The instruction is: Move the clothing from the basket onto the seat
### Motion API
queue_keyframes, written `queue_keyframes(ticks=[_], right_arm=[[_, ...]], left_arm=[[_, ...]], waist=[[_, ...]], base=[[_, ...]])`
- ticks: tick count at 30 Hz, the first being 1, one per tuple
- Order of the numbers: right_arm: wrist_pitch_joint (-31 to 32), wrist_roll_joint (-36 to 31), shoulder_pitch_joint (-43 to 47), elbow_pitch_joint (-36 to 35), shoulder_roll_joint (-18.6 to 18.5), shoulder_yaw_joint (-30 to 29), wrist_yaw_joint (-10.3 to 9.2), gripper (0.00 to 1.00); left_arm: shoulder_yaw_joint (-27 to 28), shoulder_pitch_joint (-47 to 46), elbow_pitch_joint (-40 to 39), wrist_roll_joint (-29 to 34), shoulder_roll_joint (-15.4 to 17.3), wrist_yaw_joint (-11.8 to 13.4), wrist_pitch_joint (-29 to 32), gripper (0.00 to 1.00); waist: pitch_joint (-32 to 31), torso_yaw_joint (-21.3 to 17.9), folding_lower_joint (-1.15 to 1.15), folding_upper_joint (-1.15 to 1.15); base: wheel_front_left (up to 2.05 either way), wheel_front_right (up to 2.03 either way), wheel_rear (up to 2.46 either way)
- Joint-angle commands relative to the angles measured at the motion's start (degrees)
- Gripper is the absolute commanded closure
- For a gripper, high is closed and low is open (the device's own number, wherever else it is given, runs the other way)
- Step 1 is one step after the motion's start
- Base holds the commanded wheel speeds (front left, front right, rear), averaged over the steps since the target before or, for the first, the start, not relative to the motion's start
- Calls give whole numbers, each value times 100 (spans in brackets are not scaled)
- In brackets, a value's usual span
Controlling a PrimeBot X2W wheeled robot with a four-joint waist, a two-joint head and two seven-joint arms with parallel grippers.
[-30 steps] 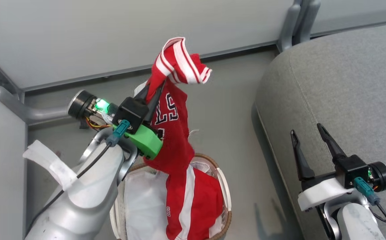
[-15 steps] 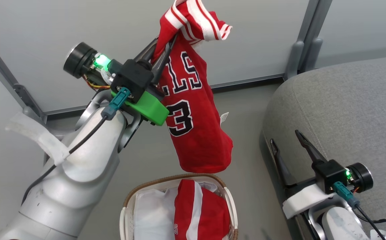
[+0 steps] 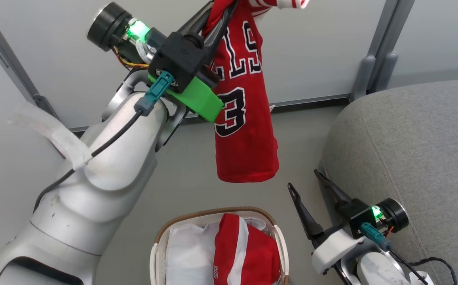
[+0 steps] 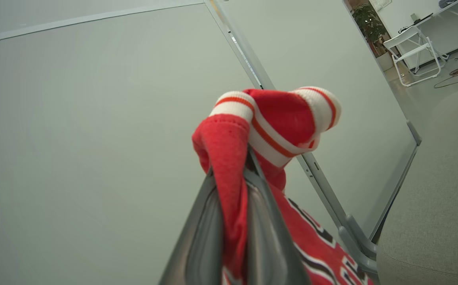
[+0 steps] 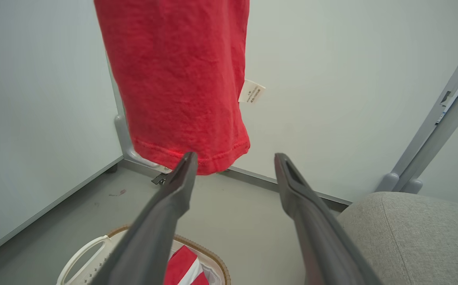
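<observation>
The left gripper (image 3: 221,8) is clamping the jersey (image 3: 244,130) by its striped trim, so one garment is hanging clear, beyond the basket's (image 3: 213,211) far rim. The second garment (image 3: 244,253) is lying against the basket's right wall; neither is resting on the sofa (image 3: 411,150) yet. The jersey's long axis is running vertically, hem pointing down, lettering facing the head camera. The right gripper (image 3: 303,179) is hovering with jaws apart, empty, beside the sofa's left edge.
</observation>
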Motion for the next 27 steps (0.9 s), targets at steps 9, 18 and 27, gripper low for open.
queue_keyframes(ticks=[9, 18, 27], right_arm=[[-12, 278, -214, 735, -28, 206, -6, 0], [-12, 927, -452, 867, -29, 664, -6, 0], [-12, 1276, -729, 925, -30, 733, -6, 0]], left_arm=[[-218, -348, -164, -203, -152, -23, -2, 100], [-385, -283, -346, -313, -164, -23, -2, 100], [-435, -226, -453, -444, -183, -22, -1, 100]], waist=[[-46, 144, 0, 0], [-69, 247, 0, 0], [-63, 316, 0, 0]], base=[[0, 0, 0], [0, 0, 0], [0, 0, 0]])
